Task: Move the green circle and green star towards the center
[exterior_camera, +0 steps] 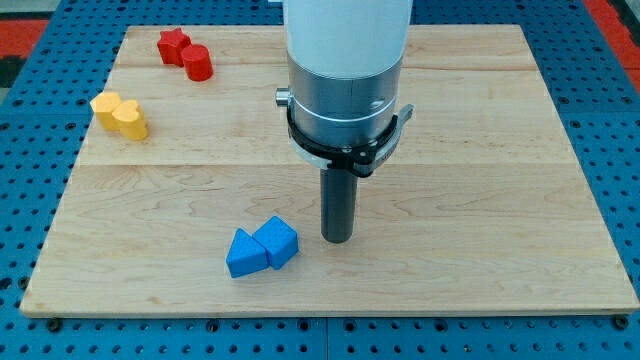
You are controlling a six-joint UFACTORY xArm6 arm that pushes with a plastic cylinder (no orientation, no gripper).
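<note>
No green circle or green star shows in the camera view; the arm's wide body may hide them. My tip [338, 238] rests on the wooden board [480, 200] a little below its middle. It stands just to the right of two blue blocks [262, 247] that touch each other, with a small gap between the tip and the nearer blue block.
A red star [173, 44] and a red cylinder [197, 63] touch at the view's top left. Two yellow blocks [120, 113] touch at the left edge. The arm's white and grey body [345, 80] covers the board's top middle.
</note>
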